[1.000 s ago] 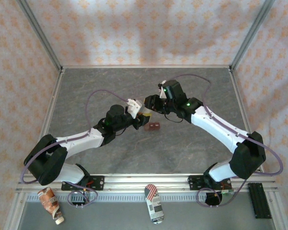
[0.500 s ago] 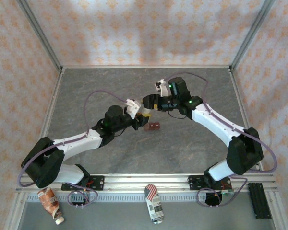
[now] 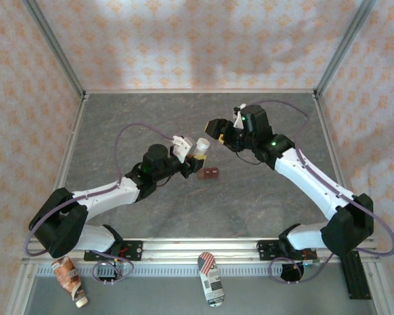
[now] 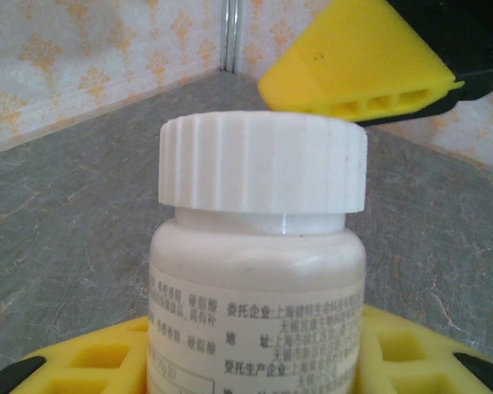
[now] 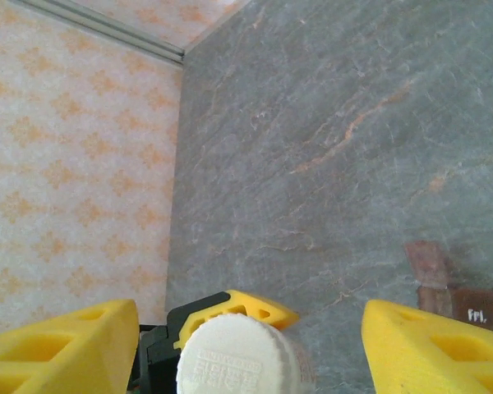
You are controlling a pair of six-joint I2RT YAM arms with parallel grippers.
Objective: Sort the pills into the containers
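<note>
While the containers [image 3: 210,173], a small dark red-brown strip of joined square compartments, lie flat on the grey stone-patterned tabletop [image 3: 262,203] near its middle, nothing touches them. In the right wrist view they sit at the right edge, one compartment marked with small white lettering.

Just beyond the strip's left end, the small round white plastic bottle [image 3: 201,146] is raised off the table, upright with a slight tilt. Its ribbed white screw cap [image 4: 263,164] is on, and a printed label wraps the body. The left gripper [image 3: 197,159] is clamped on the bottle's body, a yellow finger [image 4: 90,361] on either side.

The right gripper [image 3: 217,127] hangs near the bottle on its far right, jaws spread wide and holding nothing. One of its yellow fingers [image 4: 357,61] hovers close above the cap.
</note>
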